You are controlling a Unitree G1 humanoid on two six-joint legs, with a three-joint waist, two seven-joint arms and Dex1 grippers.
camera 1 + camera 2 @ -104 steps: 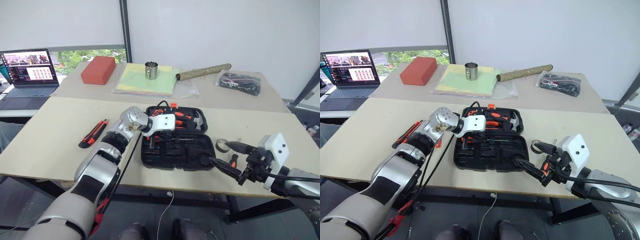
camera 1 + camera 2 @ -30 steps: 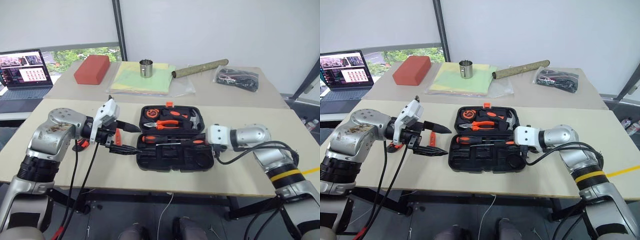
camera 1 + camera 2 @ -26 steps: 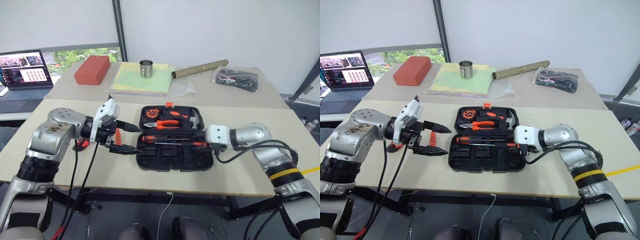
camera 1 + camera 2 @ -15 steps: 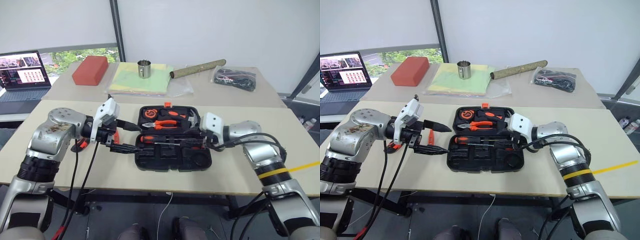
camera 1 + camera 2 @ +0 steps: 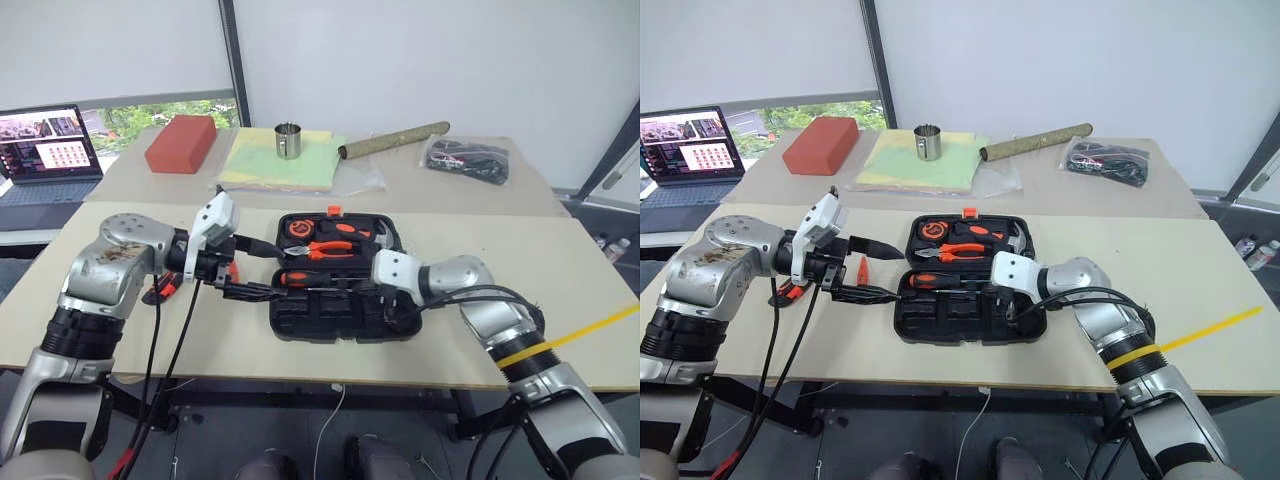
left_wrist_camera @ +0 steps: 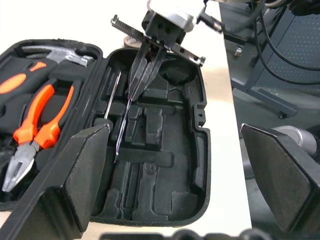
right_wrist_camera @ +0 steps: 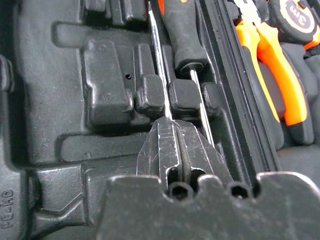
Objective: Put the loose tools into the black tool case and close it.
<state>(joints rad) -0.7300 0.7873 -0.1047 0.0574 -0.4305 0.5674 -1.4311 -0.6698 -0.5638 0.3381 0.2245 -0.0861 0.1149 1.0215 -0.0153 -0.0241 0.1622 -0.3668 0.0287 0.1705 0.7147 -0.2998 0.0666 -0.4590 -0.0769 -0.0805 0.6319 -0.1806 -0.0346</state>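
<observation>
**Two screwdrivers in the box, a knife to fetch**

My right pincer (image 7: 172, 131) is pinched tight shut. I can't see anything held in it. Its tips sit low in the near half of the black tool box (image 5: 340, 335), right at the thin steel rods of the two screwdrivers (image 5: 320, 277). I can't tell if the tips touch a rod or only sit beside it.

My left pincer (image 5: 272, 271) is open as wide as it goes and holds nothing. It hangs just beside the left edge of the box.

The box lies open and flat in the middle of the table (image 5: 230, 340). The far half holds the pliers (image 5: 325, 248), the hammer (image 5: 385, 240) and the round tape measure (image 5: 297, 228). The screwdrivers lie side by side along the fold of the box.

I think the screwdrivers are stiff and not very heavy. Their rods are thin, round and smooth, so they could roll or slip away from my tips. The fat orange-and-black handle looks like a better place to grab or push.

The knife (image 5: 862, 271) is on the table left of the box, partly hidden behind my left pincer. It looks flat, hard and light. I would pinch it across its middle, on the two long sides, so it does not tip.

The box looks like hard plastic. The far half has heavy tools in it, so I think it will feel heavy to swing over. I would push it at the edge with the little orange catch (image 5: 333, 210).
</observation>
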